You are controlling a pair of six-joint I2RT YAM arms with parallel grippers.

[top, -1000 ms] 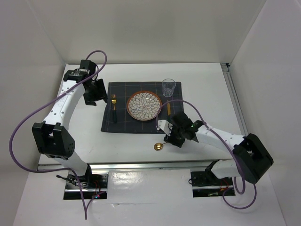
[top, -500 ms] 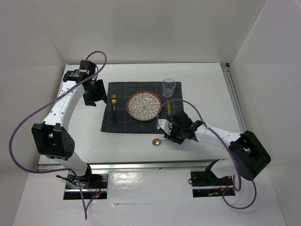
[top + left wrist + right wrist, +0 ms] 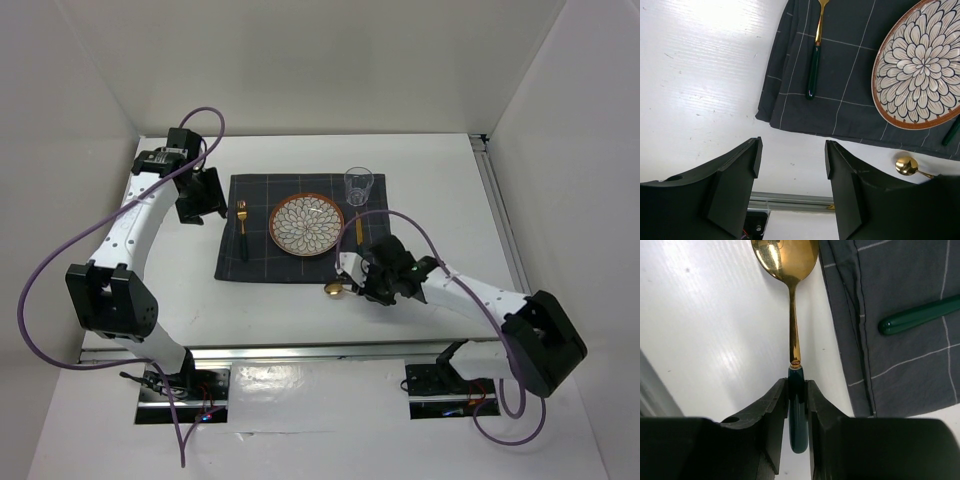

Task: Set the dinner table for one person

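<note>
The white dinner table (image 3: 440,190) carries a dark checked placemat (image 3: 255,260) with a flower-patterned plate (image 3: 306,224), a gold fork with a green handle (image 3: 242,228) left of the plate, a knife (image 3: 359,230) right of it and a clear glass (image 3: 358,186) at the far right corner. My right gripper (image 3: 797,390) is shut on the green handle of a gold spoon (image 3: 784,255), its bowl just off the placemat's near right edge (image 3: 333,289). My left gripper (image 3: 792,165) is open and empty above the table, left of the placemat.
The placemat's edge (image 3: 900,365) and the knife's green handle (image 3: 920,315) lie just right of the held spoon. The table's silver front rail (image 3: 790,202) runs below my left gripper. White walls close in the table on three sides.
My right gripper has closed on the spoon, and the bowl has swung away from the front edge, toward the placemat's near right edge. The left arm has barely moved.
</note>
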